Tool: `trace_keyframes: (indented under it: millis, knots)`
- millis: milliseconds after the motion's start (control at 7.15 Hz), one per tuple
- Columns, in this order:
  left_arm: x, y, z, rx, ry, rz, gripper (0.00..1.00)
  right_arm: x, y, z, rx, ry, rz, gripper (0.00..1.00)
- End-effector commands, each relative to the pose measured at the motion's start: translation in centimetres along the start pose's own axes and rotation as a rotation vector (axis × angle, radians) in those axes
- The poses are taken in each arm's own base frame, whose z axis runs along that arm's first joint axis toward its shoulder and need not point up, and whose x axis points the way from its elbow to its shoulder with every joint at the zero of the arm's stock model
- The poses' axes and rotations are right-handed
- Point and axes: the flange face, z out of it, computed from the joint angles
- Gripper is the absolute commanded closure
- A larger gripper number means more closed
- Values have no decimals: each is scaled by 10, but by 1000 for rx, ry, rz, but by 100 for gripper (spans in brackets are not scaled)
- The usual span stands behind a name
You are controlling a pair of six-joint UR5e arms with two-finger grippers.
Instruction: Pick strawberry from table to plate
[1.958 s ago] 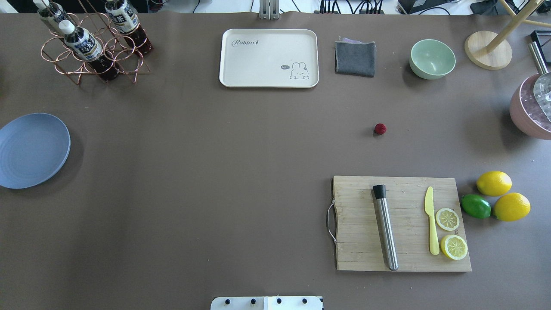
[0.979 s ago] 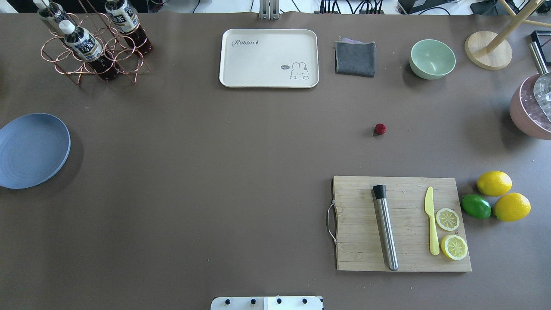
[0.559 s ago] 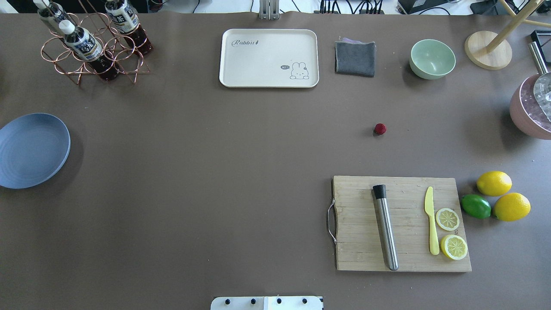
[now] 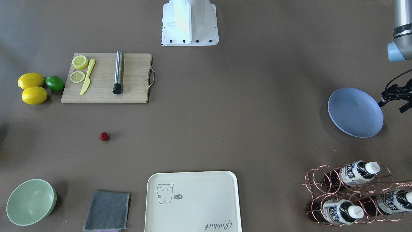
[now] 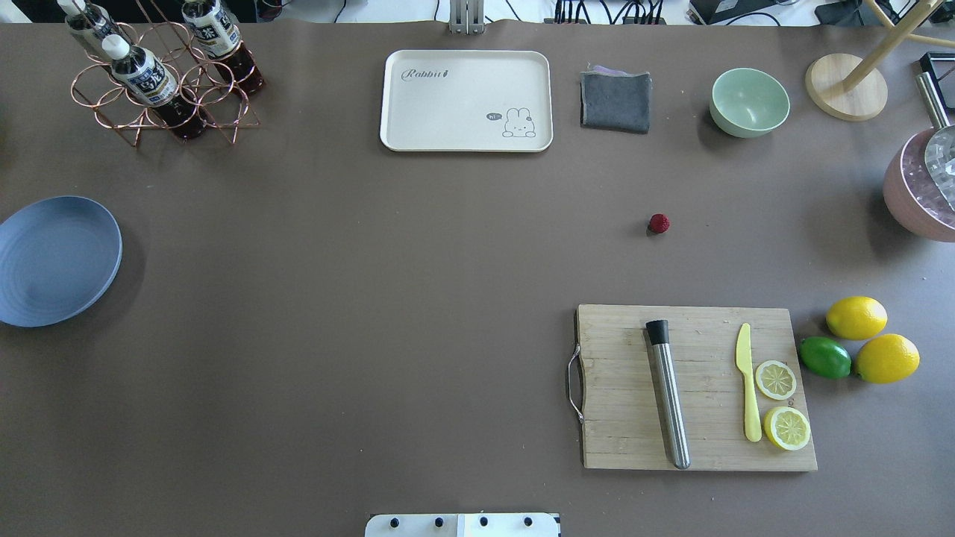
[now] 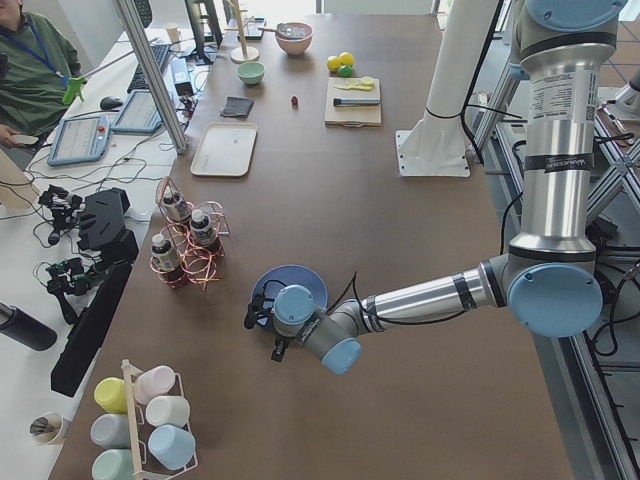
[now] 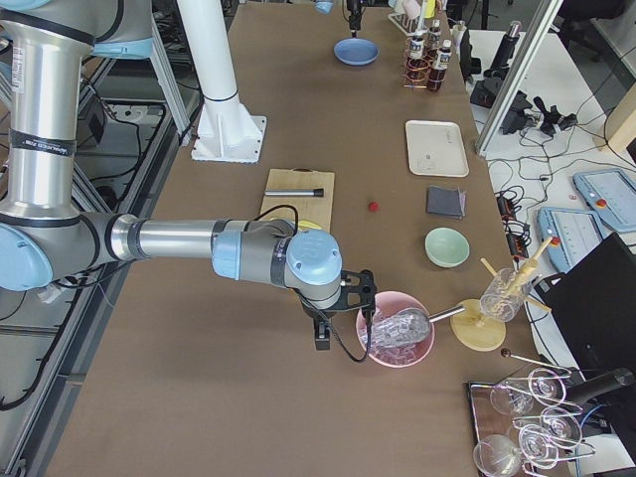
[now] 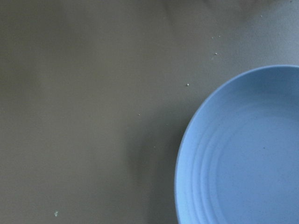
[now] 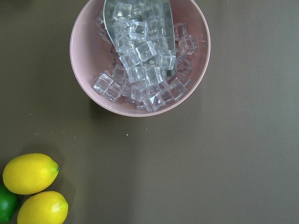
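While the strawberry (image 5: 659,223) lies on the bare table (image 5: 373,298) at 12 o'clock of the board (image 5: 627,403) in the overhead view, the plate (image 5: 52,261) sits far off at the table's 9 o'clock edge. The left gripper (image 4: 397,98) hangs just beside the plate's rim, and the right gripper (image 7: 343,316) hangs near a pink bowl (image 9: 200,65) of ice, with 2 lemons (image 9: 30,173) at 7 o'clock in its wrist view. Both claws are open.
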Motion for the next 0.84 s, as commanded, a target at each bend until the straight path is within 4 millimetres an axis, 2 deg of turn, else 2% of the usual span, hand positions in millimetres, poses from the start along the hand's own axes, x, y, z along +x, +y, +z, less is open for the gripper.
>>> trace_keyframes:
  millis: [0, 140, 280, 420, 699]
  knots:
    - [7, 2, 8, -17, 10, 15, 3, -15, -9, 6, 16, -1, -69, 0]
    - [7, 2, 8, -17, 12, 17, 3, -26, -13, 17, -10, -3, -99, 0]
    - [5, 4, 10, -22, 9, 13, 3, -42, -29, 20, -13, -7, -138, 0]
    - [8, 4, 13, -29, 11, 18, 3, -55, -36, 26, -26, -21, -155, 0]
    - [9, 7, 17, -39, 13, 20, 25, -78, -54, 30, -32, -39, -166, 0]
